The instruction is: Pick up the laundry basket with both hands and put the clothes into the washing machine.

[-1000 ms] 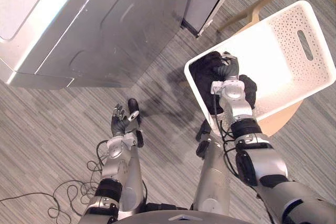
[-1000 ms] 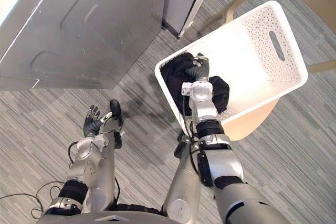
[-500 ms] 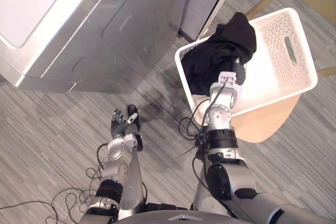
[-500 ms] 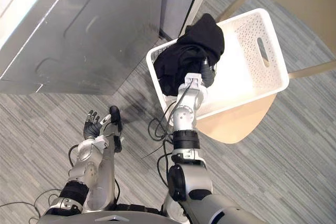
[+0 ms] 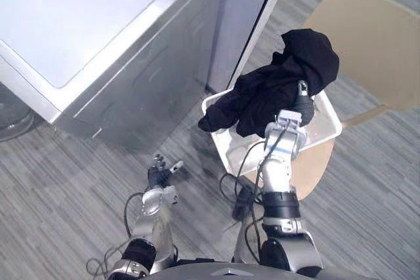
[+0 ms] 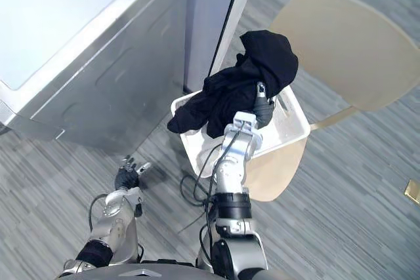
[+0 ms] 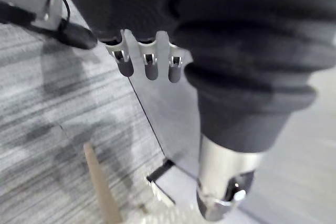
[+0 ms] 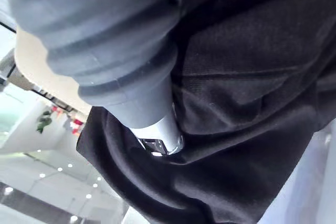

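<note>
The right hand [image 5: 302, 98] is raised above the white laundry basket [image 5: 225, 147] on the chair [image 5: 374, 50], black clothes [image 5: 272, 90] draped over it; its grip I cannot tell. The left hand [image 5: 157, 175] hangs low by the washing machine [image 5: 98, 31], loose and holding nothing.

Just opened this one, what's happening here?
The robot's right hand is up above the white laundry basket, with a bundle of black clothes hanging bunched over it, clear of the basket's rim. The basket sits on a light wooden chair beside the silver washing machine. The left hand hangs low over the floor, its fingers open and holding nothing. The clothes have not yet reached the machine.
</note>
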Robot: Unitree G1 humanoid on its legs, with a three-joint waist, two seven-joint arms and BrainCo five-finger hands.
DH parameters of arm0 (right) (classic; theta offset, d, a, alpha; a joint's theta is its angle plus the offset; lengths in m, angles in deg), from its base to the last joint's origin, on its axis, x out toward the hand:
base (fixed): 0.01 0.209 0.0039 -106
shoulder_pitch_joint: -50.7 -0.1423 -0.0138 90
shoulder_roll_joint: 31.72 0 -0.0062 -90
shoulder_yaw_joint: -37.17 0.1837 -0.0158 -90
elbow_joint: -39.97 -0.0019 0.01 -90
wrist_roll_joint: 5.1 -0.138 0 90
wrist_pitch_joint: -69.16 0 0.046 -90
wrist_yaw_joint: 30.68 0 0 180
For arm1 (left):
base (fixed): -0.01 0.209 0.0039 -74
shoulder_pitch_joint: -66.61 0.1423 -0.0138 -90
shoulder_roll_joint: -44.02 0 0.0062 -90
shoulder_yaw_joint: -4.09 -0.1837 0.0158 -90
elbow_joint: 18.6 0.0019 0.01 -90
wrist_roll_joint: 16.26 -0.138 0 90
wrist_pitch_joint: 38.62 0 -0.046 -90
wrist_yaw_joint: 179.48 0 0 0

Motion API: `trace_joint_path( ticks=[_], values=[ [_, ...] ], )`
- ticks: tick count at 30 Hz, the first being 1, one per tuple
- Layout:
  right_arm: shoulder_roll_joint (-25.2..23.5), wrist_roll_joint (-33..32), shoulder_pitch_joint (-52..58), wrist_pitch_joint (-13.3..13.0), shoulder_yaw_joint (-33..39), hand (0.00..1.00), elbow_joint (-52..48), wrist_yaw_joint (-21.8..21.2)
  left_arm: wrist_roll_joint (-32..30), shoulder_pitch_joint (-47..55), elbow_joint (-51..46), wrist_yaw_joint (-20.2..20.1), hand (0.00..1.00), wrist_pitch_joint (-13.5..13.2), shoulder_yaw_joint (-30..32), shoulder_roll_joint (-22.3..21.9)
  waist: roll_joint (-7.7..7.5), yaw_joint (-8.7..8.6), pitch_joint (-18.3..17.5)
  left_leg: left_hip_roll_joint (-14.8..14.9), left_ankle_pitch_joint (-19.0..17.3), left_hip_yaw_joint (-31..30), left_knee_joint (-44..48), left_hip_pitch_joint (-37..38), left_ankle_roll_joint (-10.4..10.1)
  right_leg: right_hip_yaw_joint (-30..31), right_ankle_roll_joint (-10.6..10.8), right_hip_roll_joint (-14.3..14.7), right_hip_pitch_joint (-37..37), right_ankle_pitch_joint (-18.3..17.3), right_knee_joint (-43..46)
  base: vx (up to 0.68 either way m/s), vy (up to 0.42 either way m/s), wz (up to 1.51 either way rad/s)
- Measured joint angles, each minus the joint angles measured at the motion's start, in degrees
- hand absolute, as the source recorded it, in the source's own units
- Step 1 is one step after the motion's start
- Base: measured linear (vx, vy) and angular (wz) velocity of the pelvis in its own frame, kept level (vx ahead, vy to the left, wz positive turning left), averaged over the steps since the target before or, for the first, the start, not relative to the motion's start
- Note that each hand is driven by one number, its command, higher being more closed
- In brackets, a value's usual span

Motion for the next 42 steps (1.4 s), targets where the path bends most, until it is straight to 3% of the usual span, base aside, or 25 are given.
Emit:
trace_joint_path(
  ticks=[7,13,18,23,32,42],
  values=[
    [2.19,-1.10,10.73,0.43,-0.57,1.00,-2.27,-4.25,-0.11,3.34,-11.35,-5.36,0.00,0.10,-12.37,1.76,1.36,-2.69,-8.33,-1.77,3.90,1.53,-11.46,9.47,-0.91,-1.12,1.07,0.35,6.47,0.46,-5.26,0.11,-0.024,0.01],
    [2.20,-1.09,12.66,1.46,1.28,1.00,-2.80,-4.83,3.11,2.88,-18.25,-7.73,0.00,0.19,-14.89,2.06,3.62,-3.64,-13.24,-2.73,3.23,4.40,-13.74,14.89,-0.70,0.49,2.50,1.40,12.62,4.43,-13.78,0.09,0.022,-0.19],
    [2.39,-0.88,12.07,1.67,1.64,1.00,-7.35,-4.83,4.13,-0.26,-21.93,-7.83,0.00,0.24,-16.04,2.32,3.81,-3.51,-15.73,-2.94,3.04,6.34,-15.35,17.71,-0.70,1.94,2.87,2.38,15.60,7.71,-19.74,0.03,0.023,-0.21],
    [2.70,1.44,11.60,1.61,1.72,1.00,-9.14,-4.45,4.28,-5.62,-21.91,-7.80,0.00,0.23,-19.20,2.22,3.72,-3.84,-17.84,-3.38,2.85,7.72,-16.60,22.08,-0.80,3.09,3.18,2.42,19.09,8.15,-21.41,0.01,0.008,-0.12],
    [4.41,3.74,1.29,1.44,0.97,1.00,-11.32,-1.70,0.80,-20.13,-10.45,-5.46,0.00,0.70,-21.06,-0.13,3.72,-4.80,-19.07,-3.51,2.49,9.74,-17.07,24.60,-1.21,6.27,3.14,2.99,20.20,9.62,-24.13,-0.07,0.003,-0.15],
    [4.66,3.82,0.75,1.30,-2.61,1.00,-11.01,1.91,-9.55,-34.94,8.56,4.59,0.00,2.57,-16.41,-3.71,2.52,-6.99,-21.11,-3.15,2.29,11.44,-17.12,24.90,-1.69,8.80,2.51,3.61,18.42,10.11,-24.30,-0.02,-0.007,-0.11]
  ],
)
